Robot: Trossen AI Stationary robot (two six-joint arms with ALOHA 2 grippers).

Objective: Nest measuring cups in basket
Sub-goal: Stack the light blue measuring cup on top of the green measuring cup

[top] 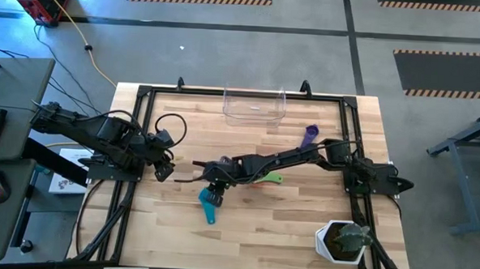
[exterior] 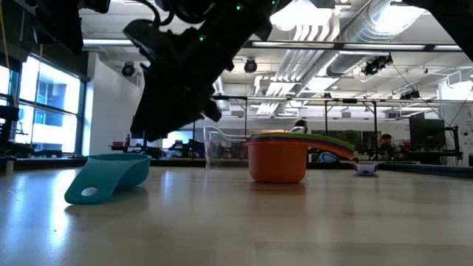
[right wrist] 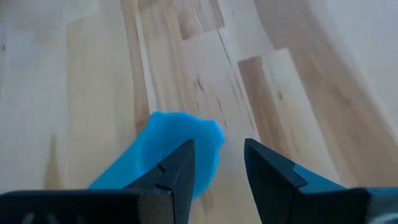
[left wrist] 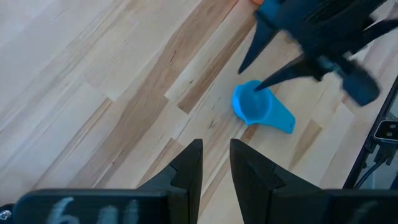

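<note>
A teal measuring cup (top: 210, 203) lies on the table near its middle, and also shows in the low view (exterior: 111, 177) and the left wrist view (left wrist: 258, 107). My right gripper (right wrist: 217, 168) hangs open just over its bowl (right wrist: 177, 140), slanting down from the table's right. A stack of nested cups (exterior: 277, 159), the outermost orange, stands under the right arm. Its green handle (top: 274, 178) sticks out. A purple cup (top: 309, 136) lies apart, farther back. The clear basket (top: 254, 104) stands at the far edge. My left gripper (left wrist: 214, 168) waits at the left, slightly open and holding nothing. My right gripper's fingers stand at the teal cup's rim, one finger (right wrist: 180, 171) in front of the bowl and the other (right wrist: 270, 174) over bare wood beside it. Whether either finger touches the cup I cannot tell. The cup rests on the table.
A white pot with a green plant (top: 345, 240) stands at the near right corner. A dark frame (top: 144, 90) runs round the tabletop. Bare wood (top: 284, 234) lies between the teal cup and the pot.
</note>
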